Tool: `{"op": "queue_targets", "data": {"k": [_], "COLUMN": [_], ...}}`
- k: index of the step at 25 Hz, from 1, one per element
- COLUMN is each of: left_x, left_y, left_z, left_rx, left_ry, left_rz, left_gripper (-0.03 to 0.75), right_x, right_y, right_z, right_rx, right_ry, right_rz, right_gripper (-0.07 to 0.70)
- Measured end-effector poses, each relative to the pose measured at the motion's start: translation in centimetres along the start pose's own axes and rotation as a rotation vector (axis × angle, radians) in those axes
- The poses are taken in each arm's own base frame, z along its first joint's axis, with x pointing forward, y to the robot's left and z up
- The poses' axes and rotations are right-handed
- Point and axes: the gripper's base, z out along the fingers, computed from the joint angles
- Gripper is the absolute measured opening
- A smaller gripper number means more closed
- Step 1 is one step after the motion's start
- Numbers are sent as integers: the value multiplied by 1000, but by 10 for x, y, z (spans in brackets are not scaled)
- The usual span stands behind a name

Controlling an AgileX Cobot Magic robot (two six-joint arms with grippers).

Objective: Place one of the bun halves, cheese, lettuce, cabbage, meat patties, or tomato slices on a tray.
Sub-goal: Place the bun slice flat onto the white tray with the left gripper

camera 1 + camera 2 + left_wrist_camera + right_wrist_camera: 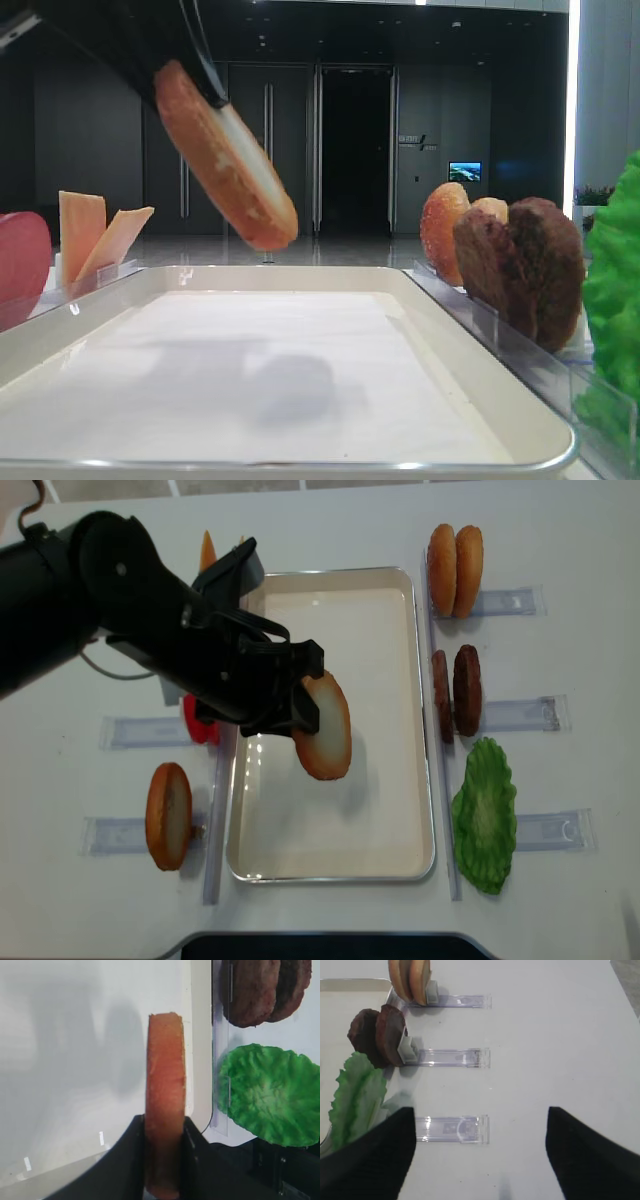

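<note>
Clamping the flat bun half [325, 727] by its rim, the left gripper [165, 1132] holds it tilted above the tray [415, 720], clear of the liner. Released from here it could land on edge and roll toward the tray's rim. The right gripper [480, 1152] stands wide, holding nothing, right of the tray.

1 low camera faces across the tray [480, 400] at rim level; 1 looks straight down overhead; 2 wrist cameras look down close, sharing the meat patties [380, 1035].
</note>
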Motion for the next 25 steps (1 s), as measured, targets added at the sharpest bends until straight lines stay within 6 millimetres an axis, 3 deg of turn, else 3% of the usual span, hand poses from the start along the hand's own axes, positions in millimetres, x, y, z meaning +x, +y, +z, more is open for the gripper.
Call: {"op": "queue_targets", "data": {"k": [14, 25], "left_x": [-9, -8], "left_y": [13, 20], "left_z": [56, 74], "left_rx": [-13, -28], "left_ry": [88, 141], "left_rz": [-7, -21], "left_gripper": [127, 127], "right_x": [0, 0], "right_y": [0, 0], "right_z": [0, 0], "right_rx": [0, 0], "right_ry": [0, 0], "right_rz": [0, 0], "right_gripper": [541, 541]}}
